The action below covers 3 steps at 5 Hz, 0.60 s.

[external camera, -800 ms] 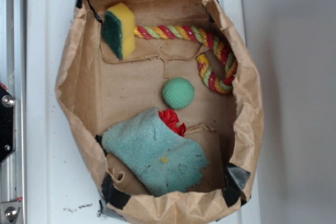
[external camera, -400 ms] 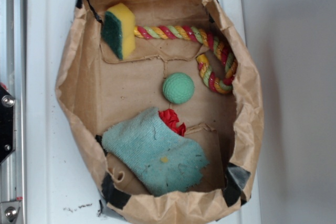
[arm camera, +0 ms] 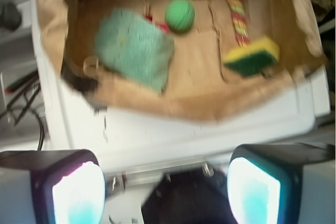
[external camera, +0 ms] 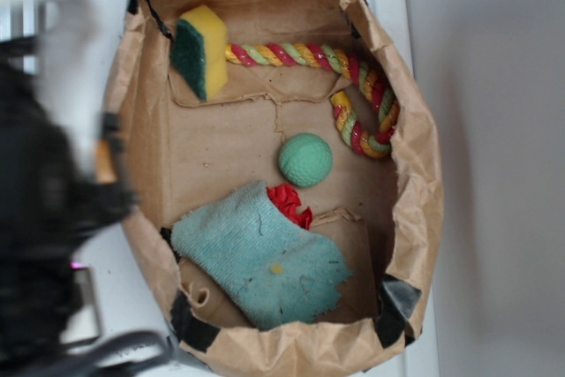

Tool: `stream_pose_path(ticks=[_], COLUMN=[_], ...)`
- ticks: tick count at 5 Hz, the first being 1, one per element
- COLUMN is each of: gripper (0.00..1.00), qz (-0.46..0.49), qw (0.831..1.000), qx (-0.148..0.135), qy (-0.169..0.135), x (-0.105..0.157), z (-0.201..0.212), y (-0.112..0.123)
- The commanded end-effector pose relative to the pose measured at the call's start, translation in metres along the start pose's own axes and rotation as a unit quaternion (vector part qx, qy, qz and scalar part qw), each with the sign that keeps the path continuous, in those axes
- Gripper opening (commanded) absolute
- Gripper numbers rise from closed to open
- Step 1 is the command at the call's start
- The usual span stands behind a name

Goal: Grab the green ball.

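The green ball (external camera: 305, 160) beside the rope toy (external camera: 362, 94) looks light, rubbery, prone to roll; gripper (arm camera: 165, 190), fingers apart, should straddle its middle.

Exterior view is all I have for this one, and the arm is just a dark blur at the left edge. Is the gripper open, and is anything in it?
Observer: The wrist view shows the gripper open, its two fingers wide apart with nothing between them.
Operator: Where does it sit relative to the green ball?
Observer: In the wrist view it is outside the paper bag. The ball lies far ahead, past the bag's near wall and roughly in line with the gap between the fingers.
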<state>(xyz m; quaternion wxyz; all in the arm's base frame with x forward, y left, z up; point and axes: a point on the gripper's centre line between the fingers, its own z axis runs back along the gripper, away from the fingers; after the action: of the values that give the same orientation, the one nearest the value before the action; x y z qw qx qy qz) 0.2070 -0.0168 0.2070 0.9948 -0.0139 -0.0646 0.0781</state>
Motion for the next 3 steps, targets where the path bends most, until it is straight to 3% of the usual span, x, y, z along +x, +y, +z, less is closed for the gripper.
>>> stream_pose_path(ticks=[1,2,3], gripper=[1.00,1.00,1.00], qz=[0.012,0.020,0.020], qw=[0.999,0.999,0.999], qx=[-0.036,-0.048,-0.032], qy=[-0.016,0.002,0.014], x=[0.066,0.089,0.097], z=[-0.056,-0.081,-0.099], y=[0.010,0.000,-0.003])
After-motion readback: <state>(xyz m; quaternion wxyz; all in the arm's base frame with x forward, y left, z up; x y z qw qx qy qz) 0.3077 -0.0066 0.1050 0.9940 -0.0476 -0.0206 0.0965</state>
